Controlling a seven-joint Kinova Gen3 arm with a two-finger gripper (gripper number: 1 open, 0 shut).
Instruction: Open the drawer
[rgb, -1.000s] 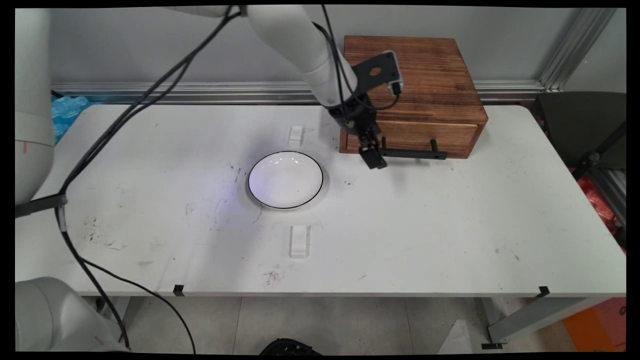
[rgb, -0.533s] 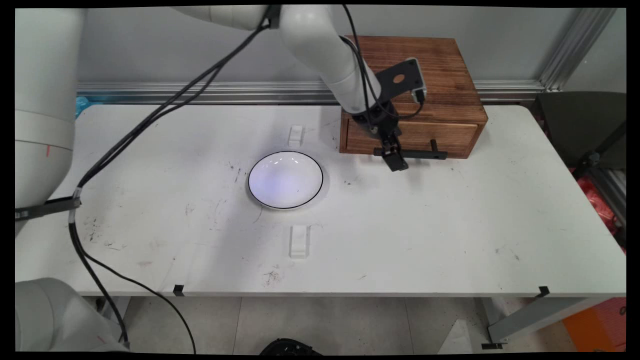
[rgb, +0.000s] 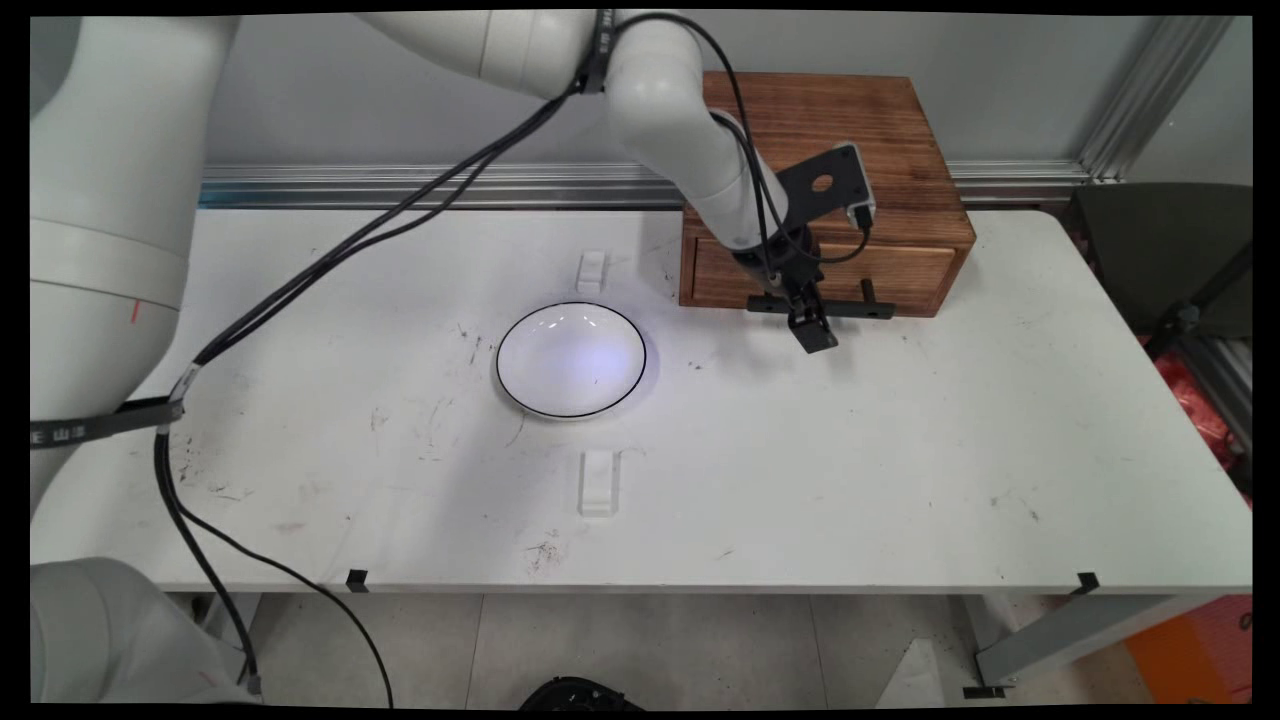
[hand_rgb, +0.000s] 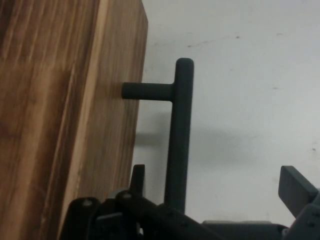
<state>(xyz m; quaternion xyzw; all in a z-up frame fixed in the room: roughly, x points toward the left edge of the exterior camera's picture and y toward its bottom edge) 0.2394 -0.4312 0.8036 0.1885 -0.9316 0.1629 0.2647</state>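
A brown wooden box (rgb: 830, 130) stands at the back of the table, with one drawer (rgb: 900, 272) in its front face. A black bar handle (rgb: 868, 309) runs across the drawer front. My black gripper (rgb: 812, 328) hangs at the middle of that handle, pointing down at the table. In the hand view the handle (hand_rgb: 179, 135) rises between my two fingers, close to the left finger (hand_rgb: 138, 176) and well apart from the right finger (hand_rgb: 296, 186). The gripper (hand_rgb: 216, 179) is open around the bar and does not clamp it. The drawer front (hand_rgb: 100, 130) looks flush with the box.
A white bowl with a black rim (rgb: 571, 359) sits left of the box at mid-table. Two small white blocks lie on the table, one behind the bowl (rgb: 592, 268) and one in front of it (rgb: 599, 482). Black cables (rgb: 330, 260) hang from the arm over the left side.
The gripper has travelled right along the drawer front, from the handle's left end to about its middle, and sunk slightly. The drawer and bowl have not moved.
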